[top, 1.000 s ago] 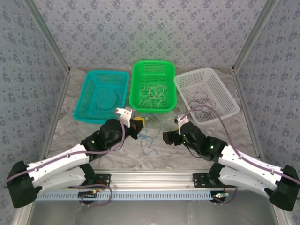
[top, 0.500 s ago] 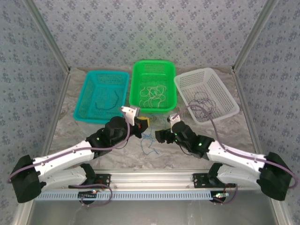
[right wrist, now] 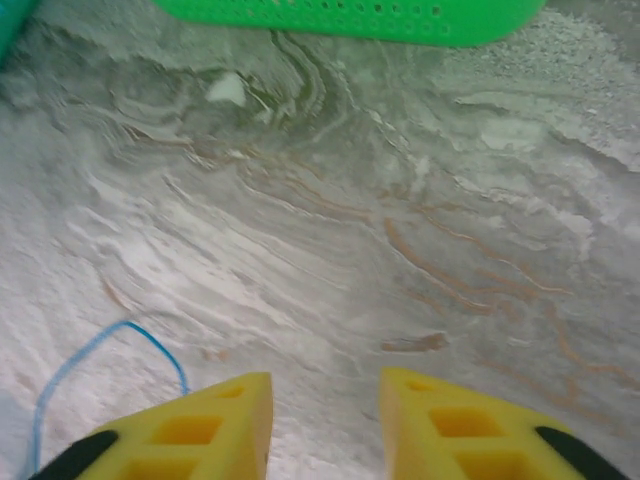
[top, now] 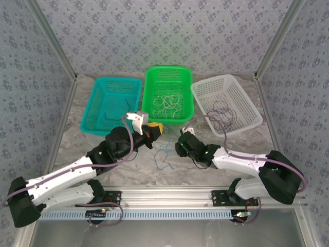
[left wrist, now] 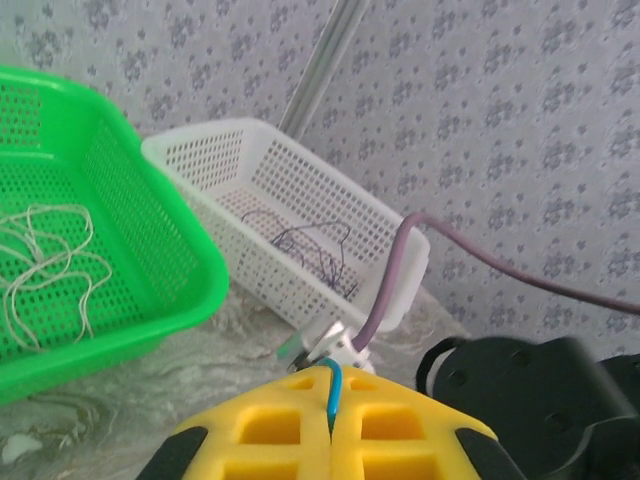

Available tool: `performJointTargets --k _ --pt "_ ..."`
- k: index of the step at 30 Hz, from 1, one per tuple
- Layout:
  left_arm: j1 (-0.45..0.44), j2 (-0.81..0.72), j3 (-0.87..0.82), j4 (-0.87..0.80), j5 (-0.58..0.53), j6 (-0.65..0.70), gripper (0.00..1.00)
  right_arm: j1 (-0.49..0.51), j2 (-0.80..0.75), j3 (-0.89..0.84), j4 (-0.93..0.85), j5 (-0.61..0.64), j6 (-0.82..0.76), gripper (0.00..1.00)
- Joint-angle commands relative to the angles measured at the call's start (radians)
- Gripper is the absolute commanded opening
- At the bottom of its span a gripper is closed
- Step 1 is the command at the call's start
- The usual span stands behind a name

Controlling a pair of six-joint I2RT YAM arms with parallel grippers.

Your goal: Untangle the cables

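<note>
Separation seems the aim: left fingers (left wrist: 270, 430) clamp the blue cable (left wrist: 333, 385), right fingers (right wrist: 200, 430) wait apart at its 3 o'clock.

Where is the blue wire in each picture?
Top external: the blue cable squiggles on the table between the two arms, just below the green basket.
Left wrist: the cable is at the bottom middle, pinched in the left gripper.
Right wrist: the cable is a thin loop at the bottom left.
Shared landmark: the green basket, on the left in the left wrist view and along the top edge in the right wrist view.
</note>
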Motion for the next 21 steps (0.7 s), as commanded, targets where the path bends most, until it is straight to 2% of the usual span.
performJointTargets --k 1,7,14,21 --pt "-0.004 -0.040 0.045 -0.022 -0.032 0.053 0.06 0.000 0.022 0.031 -0.144 0.048 0.012 0.30" --pt "0.005 -0.109 0.062 -0.117 -0.079 0.107 0.07 0.000 0.008 0.038 -0.278 0.102 0.003 0.26" --pt "0.018 -0.126 0.061 -0.200 -0.086 0.123 0.10 -0.001 -0.054 0.020 -0.260 0.080 -0.040 0.09" --pt "0.061 -0.151 0.092 -0.365 -0.135 0.177 0.10 -0.007 -0.084 0.028 -0.367 0.116 -0.044 0.09"
